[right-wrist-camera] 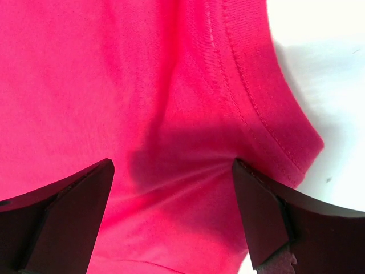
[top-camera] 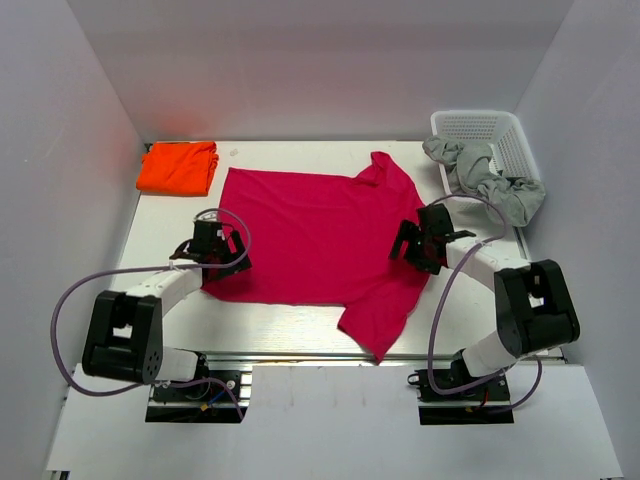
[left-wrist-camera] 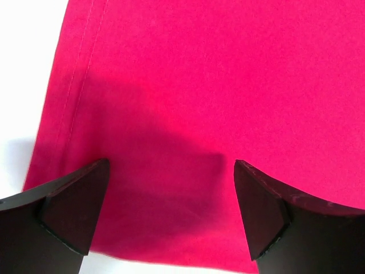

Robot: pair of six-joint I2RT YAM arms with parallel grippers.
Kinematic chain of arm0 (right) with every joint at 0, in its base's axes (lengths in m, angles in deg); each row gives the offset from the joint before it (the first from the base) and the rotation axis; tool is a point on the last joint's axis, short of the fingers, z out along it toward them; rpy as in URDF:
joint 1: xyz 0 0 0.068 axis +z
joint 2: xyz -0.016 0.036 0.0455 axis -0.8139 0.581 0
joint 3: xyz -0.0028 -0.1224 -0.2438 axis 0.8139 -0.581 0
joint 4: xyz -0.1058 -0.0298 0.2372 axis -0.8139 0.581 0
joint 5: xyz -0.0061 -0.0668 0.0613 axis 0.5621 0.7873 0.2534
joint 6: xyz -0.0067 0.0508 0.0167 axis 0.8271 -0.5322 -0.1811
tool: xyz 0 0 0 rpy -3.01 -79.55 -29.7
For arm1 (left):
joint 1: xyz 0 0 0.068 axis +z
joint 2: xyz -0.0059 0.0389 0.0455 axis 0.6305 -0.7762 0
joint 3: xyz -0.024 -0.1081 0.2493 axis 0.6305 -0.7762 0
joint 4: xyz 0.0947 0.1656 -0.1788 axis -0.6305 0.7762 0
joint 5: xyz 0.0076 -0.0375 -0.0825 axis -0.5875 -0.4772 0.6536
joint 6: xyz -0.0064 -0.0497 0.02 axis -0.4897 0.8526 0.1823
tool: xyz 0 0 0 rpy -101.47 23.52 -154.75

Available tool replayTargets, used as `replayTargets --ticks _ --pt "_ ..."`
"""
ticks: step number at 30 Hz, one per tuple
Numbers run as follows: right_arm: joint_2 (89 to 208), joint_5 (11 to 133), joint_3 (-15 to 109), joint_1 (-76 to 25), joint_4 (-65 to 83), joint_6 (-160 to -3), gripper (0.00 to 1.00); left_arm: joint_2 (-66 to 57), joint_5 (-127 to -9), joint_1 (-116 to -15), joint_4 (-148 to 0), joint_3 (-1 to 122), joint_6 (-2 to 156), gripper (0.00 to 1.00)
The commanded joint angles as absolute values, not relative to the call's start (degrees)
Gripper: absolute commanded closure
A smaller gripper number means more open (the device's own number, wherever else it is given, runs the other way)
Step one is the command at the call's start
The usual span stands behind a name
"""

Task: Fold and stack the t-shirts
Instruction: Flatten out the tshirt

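Orange t-shirt (top-camera: 178,167) looks folded, well beyond left tool (top-camera: 222,250). Magenta-red t-shirt (top-camera: 310,240) lies unfolded beneath it and right tool (top-camera: 412,245). Both tools wide, empty. Folding, stacking left.

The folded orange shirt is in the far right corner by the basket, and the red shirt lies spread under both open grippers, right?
No: the top view shows the orange shirt in the far left corner, opposite the basket. The red shirt lies spread under the open left gripper and right gripper.
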State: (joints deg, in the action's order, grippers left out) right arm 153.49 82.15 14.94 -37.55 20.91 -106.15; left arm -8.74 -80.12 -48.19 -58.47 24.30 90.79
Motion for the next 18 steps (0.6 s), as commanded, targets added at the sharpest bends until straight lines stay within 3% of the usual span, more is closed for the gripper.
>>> replayTargets --ticks 1,5,10,18 --pt "158.15 88.08 15.38 -39.88 26.58 -108.26 0.10 -4.17 -80.02 -47.96 -57.40 21.33 94.60 0.00" --pt "160.88 88.97 17.83 -42.08 27.99 -108.26 0.10 -2.14 -76.25 -48.49 -57.05 17.37 96.10 0.00" --pt "158.62 81.52 20.30 -41.82 26.07 -101.51 0.10 1.90 -71.40 -48.49 -58.72 14.99 97.24 0.00" --pt "144.37 79.83 19.77 -38.49 27.81 -92.72 0.10 11.12 -82.02 -48.49 -50.82 25.70 97.32 0.00"
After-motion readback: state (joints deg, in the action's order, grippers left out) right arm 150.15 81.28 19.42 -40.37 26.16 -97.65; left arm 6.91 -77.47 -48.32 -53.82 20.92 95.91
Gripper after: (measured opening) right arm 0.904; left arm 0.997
